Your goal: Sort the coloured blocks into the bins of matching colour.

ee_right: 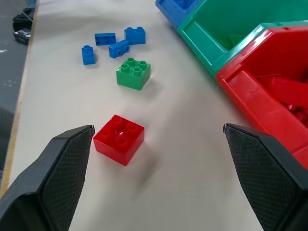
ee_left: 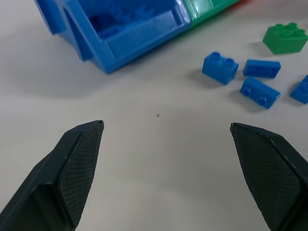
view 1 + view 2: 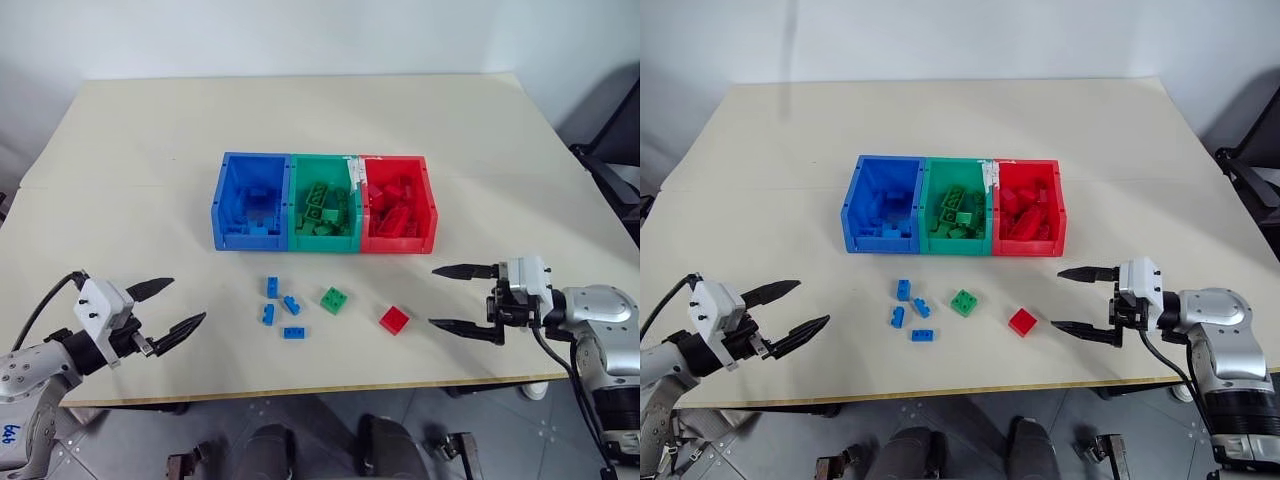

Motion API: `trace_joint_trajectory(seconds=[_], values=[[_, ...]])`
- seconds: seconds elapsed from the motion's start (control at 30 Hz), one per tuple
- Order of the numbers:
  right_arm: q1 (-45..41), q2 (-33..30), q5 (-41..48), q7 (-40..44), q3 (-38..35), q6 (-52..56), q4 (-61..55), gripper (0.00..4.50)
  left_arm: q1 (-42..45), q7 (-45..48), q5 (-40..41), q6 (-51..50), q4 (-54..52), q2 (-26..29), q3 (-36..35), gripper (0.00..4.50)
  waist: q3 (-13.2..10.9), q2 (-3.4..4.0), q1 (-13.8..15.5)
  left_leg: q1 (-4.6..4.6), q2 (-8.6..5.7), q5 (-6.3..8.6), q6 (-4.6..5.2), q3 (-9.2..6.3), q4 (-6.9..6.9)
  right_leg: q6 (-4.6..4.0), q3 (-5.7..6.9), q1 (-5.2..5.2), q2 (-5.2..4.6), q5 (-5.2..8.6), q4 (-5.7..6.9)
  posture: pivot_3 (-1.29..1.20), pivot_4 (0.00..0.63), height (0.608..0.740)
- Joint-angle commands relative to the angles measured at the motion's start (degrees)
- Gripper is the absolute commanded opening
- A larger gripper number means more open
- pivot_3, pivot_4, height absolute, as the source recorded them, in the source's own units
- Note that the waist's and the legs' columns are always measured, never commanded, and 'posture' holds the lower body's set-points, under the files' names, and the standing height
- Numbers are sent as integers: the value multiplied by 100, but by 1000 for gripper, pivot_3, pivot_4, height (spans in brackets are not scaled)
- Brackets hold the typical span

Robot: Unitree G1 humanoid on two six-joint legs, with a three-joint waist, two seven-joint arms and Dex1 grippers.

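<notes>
We see the left gripper (image 3: 168,305) hovering over the near left part of the table (image 3: 140,150), its two black fingers spread wide with nothing between them, aimed toward the middle of the table. The right gripper (image 3: 466,297) hangs at the near right, likewise wide open and empty, its fingers pointing left toward the loose bricks. Nearest to it lies the red block (image 3: 394,319), flat on the table with studs up; in the right wrist view this block (image 1: 118,138) sits just ahead of one finger, apart from it. A little further left is the green block (image 3: 335,299), also studs up, and beyond that we count four small blue blocks (image 3: 281,312) in a loose cluster, near one another, between the two grippers. Behind all the loose bricks stands the row of joined bins: the blue bin (image 3: 222,200) on the left, the green bin (image 3: 296,205) in the middle and the red bin (image 3: 429,205) on the right, each already containing bricks of its own colour.
</notes>
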State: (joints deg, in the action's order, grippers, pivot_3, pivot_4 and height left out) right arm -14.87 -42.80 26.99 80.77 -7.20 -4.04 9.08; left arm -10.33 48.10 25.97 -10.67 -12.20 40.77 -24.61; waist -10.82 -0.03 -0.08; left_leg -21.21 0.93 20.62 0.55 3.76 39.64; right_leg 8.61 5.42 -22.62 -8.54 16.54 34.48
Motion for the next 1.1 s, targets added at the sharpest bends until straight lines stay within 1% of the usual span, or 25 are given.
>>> trace_joint_trajectory(seconds=[0.03, 0.13, 0.23, 0.33, 0.43, 0.5, 0.6, 0.73, 0.8, 0.9, 1.0, 1.1], values=[[1, 3, 63, -126, -203, -124, -153, 4500, 78, 80, -72, 162, -16, 79, 4, 4473, 0, 0, 6, 1, -1, 0, 0, 0, 0, 0, 0, 1, -1, 0, 0, 0, 150, 740], [266, -109, 148, -234, -374, -51, -337, 4500, 264, 286, 20, 149, -104, 103, 199, 4473, 0, 0, 19, 0, -1, 0, 0, 0, 0, 0, 1, 2, -1, 0, 0, 0, 150, 740], [673, -345, 192, -236, -758, -89, -417, 4500, 553, 602, 159, 70, -315, 92, 620, 4473, 0, 1, 94, -3, -4, 0, 0, -5, 2, 0, 9, 5, -2, 0, -2, 0, 150, 740], [993, -555, 152, -175, -1046, -228, -358, 4500, 975, 851, 193, -43, -455, 17, 1222, 4473, 0, 1, 139, -3, -7, 1, 2, -1, 7, 2, 7, 9, -4, -1, -2, 0, 150, 740], [1318, -781, 121, -35, -1323, -338, -186, 4500, 1503, 1227, 32, 2, -500, -126, 2077, 4473, 0, 2, 152, 0, -7, 1, 2, -2, 14, 2, 9, 16, -2, -1, 0, 0, 150, 740], [1460, -833, 153, -26, -1370, -254, -232, 4500, 1734, 1389, 4, 46, -482, -239, 2422, 4473, 1, 2, 142, 2, -6, 1, 2, 1, 15, 3, 8, 17, -1, -2, 2, 0, 150, 740], [1544, -780, 215, -154, -1239, -20, -556, 4500, 1983, 1560, -7, 138, -392, -390, 2738, 4473, 1, 4, 103, 4, -1, 0, 1, 5, 15, 3, 8, 15, 5, -1, 2, 0, 150, 740], [1670, -617, 531, -853, -808, 1139, -1859, 4500, 1996, 1709, 206, -38, -364, -322, 2671, 4473, 1, 6, 60, 5, 4, -3, -4, 6, 22, 2, 7, 13, 8, -1, 9, 0, 150, 740], [1639, -589, 398, -1218, -552, 1565, -2222, 4500, 1910, 1765, 227, 10, -332, -240, 2540, 4473, 1, 6, 78, 3, 5, -3, -4, -1, 29, 2, 7, 14, 8, -1, 15, 0, 150, 740], [1426, -468, -124, -1852, -95, 1875, -2398, 4500, 1724, 1830, 185, 138, -288, -108, 2350, 4473, 1, 6, 89, 1, 3, -2, -2, -5, 35, 2, 6, 15, 4, -1, 14, 0, 150, 740], [1328, -290, -149, -2294, 229, 2441, -2638, 4500, 1463, 1766, 315, 62, -412, 0, 2001, 4473, -1, 9, 125, -1, 1, -1, -1, -11, 35, 2, 4, 13, 1, -1, 15, 0, 150, 740], [1293, -8, -429, -2694, 546, 2533, -2641, 4500, 1251, 1784, 362, 18, -479, 115, 1782, 4473, -1, 8, 143, -6, 0, -1, -1, -16, 33, 0, 7, 9, 1, 0, 14, 0, 150, 740]])
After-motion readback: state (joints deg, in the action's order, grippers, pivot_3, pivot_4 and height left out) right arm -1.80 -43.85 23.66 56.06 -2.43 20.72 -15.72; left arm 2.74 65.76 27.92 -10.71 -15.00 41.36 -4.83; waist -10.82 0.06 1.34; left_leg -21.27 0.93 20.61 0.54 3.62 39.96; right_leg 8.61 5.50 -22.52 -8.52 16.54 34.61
